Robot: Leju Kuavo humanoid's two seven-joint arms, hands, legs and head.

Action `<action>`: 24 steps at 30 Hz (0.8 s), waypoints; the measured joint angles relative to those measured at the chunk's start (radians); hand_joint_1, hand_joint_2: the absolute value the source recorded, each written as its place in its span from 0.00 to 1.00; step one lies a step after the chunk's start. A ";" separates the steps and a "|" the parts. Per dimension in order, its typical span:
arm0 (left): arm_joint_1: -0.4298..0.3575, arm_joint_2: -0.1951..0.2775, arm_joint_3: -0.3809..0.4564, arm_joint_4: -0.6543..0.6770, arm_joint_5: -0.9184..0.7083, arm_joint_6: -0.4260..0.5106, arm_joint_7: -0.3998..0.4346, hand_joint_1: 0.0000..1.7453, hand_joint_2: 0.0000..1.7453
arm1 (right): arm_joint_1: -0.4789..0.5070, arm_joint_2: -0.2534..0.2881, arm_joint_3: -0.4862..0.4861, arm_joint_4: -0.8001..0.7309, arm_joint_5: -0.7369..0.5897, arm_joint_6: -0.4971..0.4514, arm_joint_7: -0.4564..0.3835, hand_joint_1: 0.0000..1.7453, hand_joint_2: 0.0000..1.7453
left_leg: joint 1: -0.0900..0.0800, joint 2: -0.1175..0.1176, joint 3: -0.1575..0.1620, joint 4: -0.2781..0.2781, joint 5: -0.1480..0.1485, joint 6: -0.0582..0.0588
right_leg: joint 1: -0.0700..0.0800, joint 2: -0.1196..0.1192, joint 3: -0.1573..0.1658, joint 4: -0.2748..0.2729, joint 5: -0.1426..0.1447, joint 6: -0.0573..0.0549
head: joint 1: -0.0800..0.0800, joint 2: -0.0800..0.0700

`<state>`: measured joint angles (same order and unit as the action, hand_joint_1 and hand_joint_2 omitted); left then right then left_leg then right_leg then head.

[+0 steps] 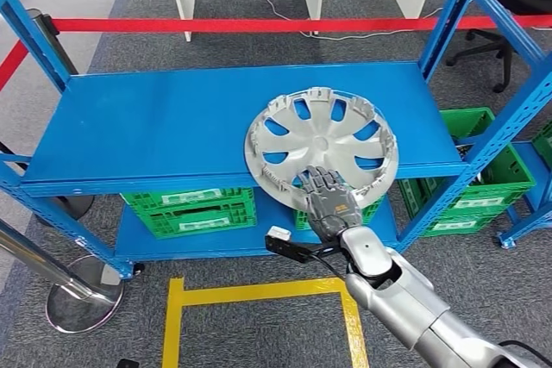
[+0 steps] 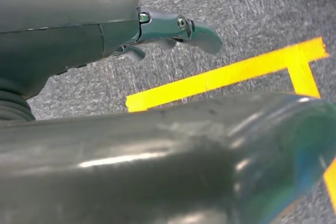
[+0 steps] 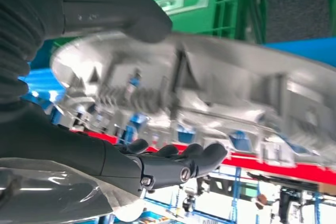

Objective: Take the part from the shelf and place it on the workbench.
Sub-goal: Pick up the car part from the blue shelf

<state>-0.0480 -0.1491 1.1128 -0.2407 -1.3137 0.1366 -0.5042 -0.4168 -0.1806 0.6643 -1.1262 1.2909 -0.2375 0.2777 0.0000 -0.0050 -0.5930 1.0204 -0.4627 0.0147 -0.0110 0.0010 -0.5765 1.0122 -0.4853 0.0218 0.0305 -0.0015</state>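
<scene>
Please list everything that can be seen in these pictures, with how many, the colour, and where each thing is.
Wheel cover: one, silver, at the front edge of the upper shelf board, sticking out over it.
Shelf: one, blue, in front of the robot.
Crates: at least three, green, on the lower level and at the right.
Barrier tape: one, red, behind the shelf.
Floor tape: yellow, on grey carpet.
Office chair: one, black, far right.
Right hand: grips the wheel cover's near rim, thumb on one side and fingers on the other.
Left hand: dark, hanging above the floor, holding nothing.
</scene>
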 joint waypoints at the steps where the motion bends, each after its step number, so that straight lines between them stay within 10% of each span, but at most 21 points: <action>1: 0.000 0.000 0.000 0.000 0.000 0.000 0.000 0.00 0.00 | 0.005 0.004 -0.006 0.000 0.006 -0.005 0.000 0.00 1.00 | 0.001 0.000 -0.002 0.005 -0.005 -0.005 | -0.002 0.000 0.001 -0.002 0.002 -0.005 | 0.000 0.000; 7: 0.001 0.001 0.000 0.002 0.000 -0.002 -0.001 0.00 0.00 | 0.022 0.024 -0.035 0.005 0.025 -0.017 -0.001 0.00 1.00 | 0.009 0.002 -0.122 0.275 -0.127 -0.030 | -0.006 -0.004 0.005 -0.006 0.004 -0.024 | -0.003 0.000; 13: -0.003 0.002 0.000 0.002 0.000 -0.005 -0.002 0.00 0.00 | 0.028 0.033 -0.048 0.008 0.032 -0.022 0.003 0.00 1.00 | 0.009 0.001 0.000 0.011 0.002 -0.018 | -0.001 -0.001 0.009 -0.003 -0.001 -0.008 | -0.002 0.000; 18: -0.004 0.001 0.000 0.003 0.001 -0.006 -0.002 0.00 0.00 | 0.028 0.036 -0.059 0.013 0.034 -0.015 0.001 0.00 1.00 | 0.010 0.000 0.003 -0.006 0.005 0.014 | -0.003 -0.001 -0.015 0.032 -0.029 0.017 | 0.001 0.000; 22: -0.005 0.001 0.000 0.003 0.002 -0.008 -0.002 0.00 0.00 | 0.033 0.036 -0.064 0.020 0.035 -0.004 -0.002 0.00 1.00 | 0.008 0.001 0.002 -0.007 0.006 0.022 | -0.003 -0.001 -0.133 0.275 -0.128 0.021 | 0.003 0.000; 24: -0.004 0.000 0.000 0.003 0.001 -0.009 -0.002 0.00 0.00 | 0.035 0.036 -0.064 0.024 0.037 -0.001 -0.003 0.00 1.00 | 0.006 0.000 0.003 -0.007 0.006 0.022 | -0.002 -0.001 -0.130 0.260 -0.096 0.017 | 0.003 0.000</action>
<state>-0.0522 -0.1486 1.1124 -0.2380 -1.3124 0.1271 -0.5058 -0.3813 -0.1442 0.6007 -1.1027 1.3277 -0.2384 0.2746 0.0064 -0.0053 -0.5895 1.0137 -0.4563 0.0368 -0.0130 0.0002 -0.7067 1.2726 -0.5815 0.0391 0.0340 -0.0015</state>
